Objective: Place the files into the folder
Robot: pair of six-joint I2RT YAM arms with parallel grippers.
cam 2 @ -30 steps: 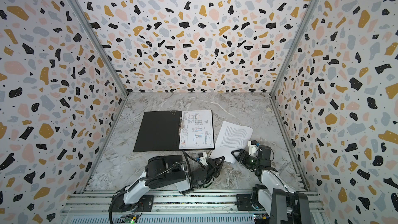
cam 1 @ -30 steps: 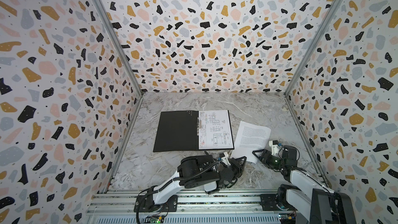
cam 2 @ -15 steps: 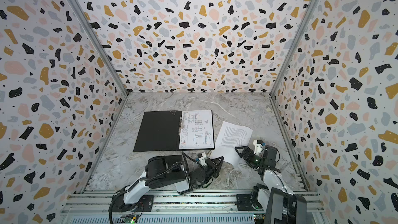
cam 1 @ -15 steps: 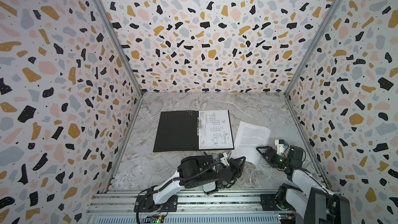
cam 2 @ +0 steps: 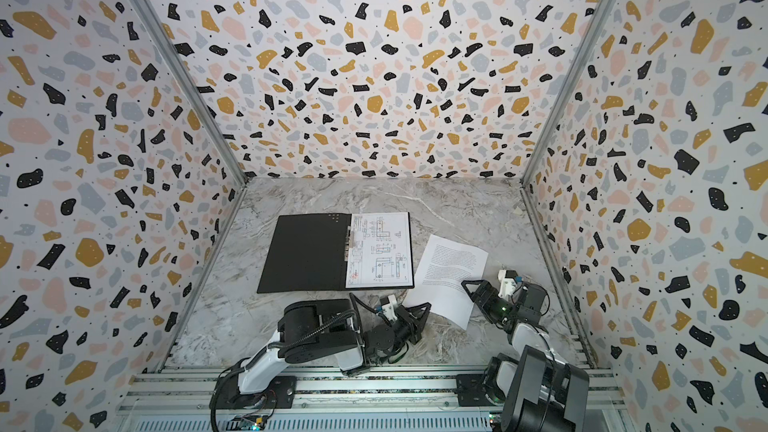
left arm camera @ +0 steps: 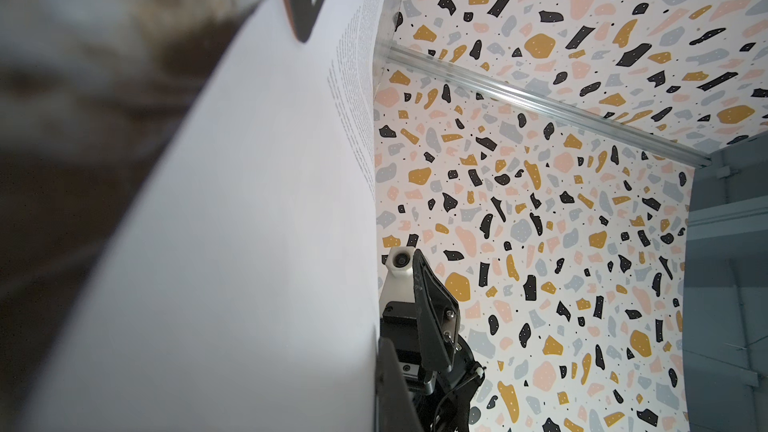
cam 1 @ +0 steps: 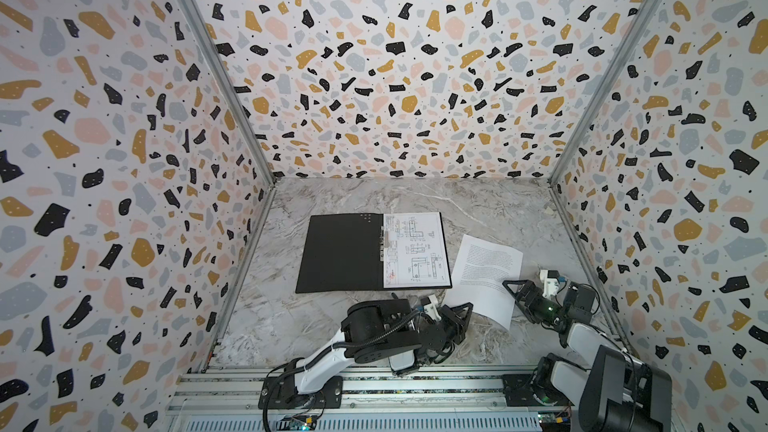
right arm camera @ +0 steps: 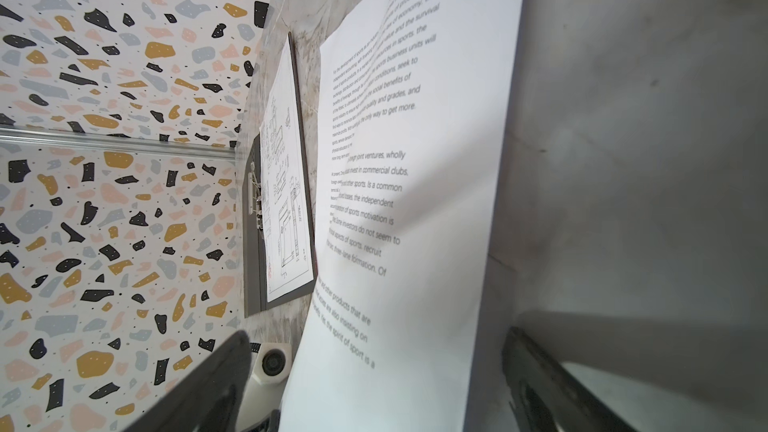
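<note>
Folder: lies open and flat on the table, black inside facing up, metal clip along the spine.
Drawing sheet: on the folder's right half, squared to its edges; judged filed.
Text sheet: outside the folder, on the table just to its right, skewed, with its near corner between the two grippers.
Left gripper: jaws together, at the sheet's near left edge. Whether it pinches the paper cannot be told.
Right gripper: jaws wide apart at the sheet's right edge, holding nothing. The right wrist view shows paper between the two fingers.
Stage: judged halfway; one sheet remains to be moved.
Risk, missed pinch: thin paper lying flat gives the jaws little to catch, so closing may only scrape the table.
Risk, crease: closing on a bowed edge, or two grippers pulling against each other, would fold or tear the sheet.
Risk, skew: carried at its present angle, the sheet would overhang the folder.
Risk, disturbance: sliding it across could snag the folder's edge or shift the drawing sheet.
</note>
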